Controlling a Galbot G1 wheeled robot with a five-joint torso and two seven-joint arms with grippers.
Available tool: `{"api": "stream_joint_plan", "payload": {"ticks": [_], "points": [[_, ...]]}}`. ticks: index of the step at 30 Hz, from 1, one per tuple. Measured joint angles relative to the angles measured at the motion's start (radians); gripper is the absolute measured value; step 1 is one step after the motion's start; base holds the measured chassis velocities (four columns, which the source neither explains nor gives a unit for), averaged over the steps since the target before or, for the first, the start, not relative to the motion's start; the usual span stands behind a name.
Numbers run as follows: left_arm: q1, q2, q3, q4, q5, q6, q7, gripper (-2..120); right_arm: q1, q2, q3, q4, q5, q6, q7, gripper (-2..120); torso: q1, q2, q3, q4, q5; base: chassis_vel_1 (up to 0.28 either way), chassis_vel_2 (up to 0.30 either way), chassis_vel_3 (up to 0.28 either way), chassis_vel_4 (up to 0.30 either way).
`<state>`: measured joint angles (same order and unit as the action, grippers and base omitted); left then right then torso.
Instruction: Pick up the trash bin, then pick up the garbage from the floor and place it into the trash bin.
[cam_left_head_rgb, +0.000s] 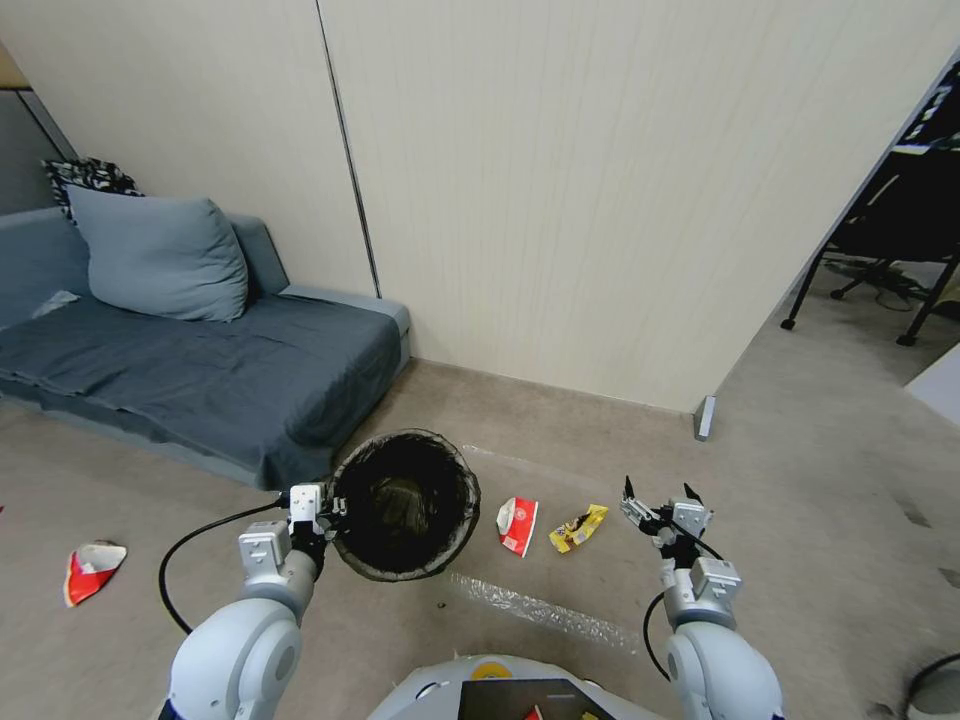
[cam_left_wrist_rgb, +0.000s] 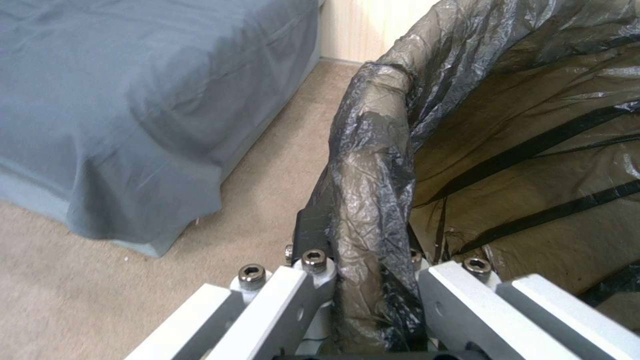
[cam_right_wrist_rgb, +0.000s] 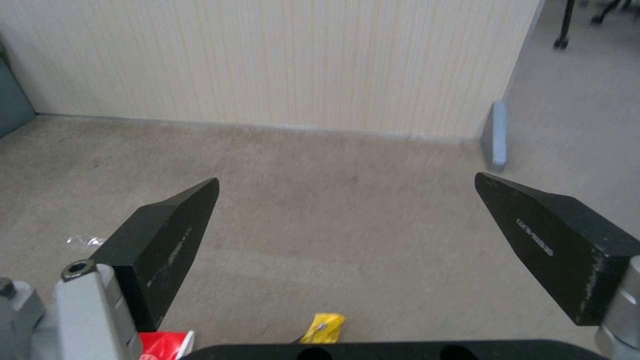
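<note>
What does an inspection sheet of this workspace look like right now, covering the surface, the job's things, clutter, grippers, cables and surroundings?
Surface: beige carpet floor, with a strip of clear plastic wrap lying in front of the robot.
Job's things: trash bin with dark bag over its rim; red-and-white wrapper and yellow wrapper beside it; another red-and-white wrapper lies far left.
Clutter: nothing seen.
Grippers: left gripper clamped on the bin's rim; right gripper open, above the floor near the yellow wrapper.
Cables: black cable looping from the left wrist.
Surroundings: grey sofa with cushion, panelled wall, chair legs far right.
</note>
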<state>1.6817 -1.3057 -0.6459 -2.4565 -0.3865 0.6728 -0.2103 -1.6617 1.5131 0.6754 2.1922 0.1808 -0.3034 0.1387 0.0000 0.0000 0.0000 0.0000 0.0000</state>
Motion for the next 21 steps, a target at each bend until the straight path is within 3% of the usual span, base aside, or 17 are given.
{"api": "stream_joint_plan", "payload": {"ticks": [15, 21], "points": [[-0.003, 0.013, 0.001, -0.001, -0.013, 0.003, 0.0, 1, 0.088, -0.054, -0.007, -0.089, 0.176, -0.098, 0.064, 100, 0.0, 0.0, 0.0, 0.0003, -0.0002, 0.0, 0.0, 0.0, 0.0], [-0.007, 0.025, 0.002, -0.002, -0.022, 0.004, 0.0, 1, 0.145, -0.086, -0.023, -0.18, 0.295, -0.144, 0.116, 100, 0.0, 0.0, 0.0, 0.0001, 0.0003, 0.0, 0.0, 0.0, 0.0]]}}
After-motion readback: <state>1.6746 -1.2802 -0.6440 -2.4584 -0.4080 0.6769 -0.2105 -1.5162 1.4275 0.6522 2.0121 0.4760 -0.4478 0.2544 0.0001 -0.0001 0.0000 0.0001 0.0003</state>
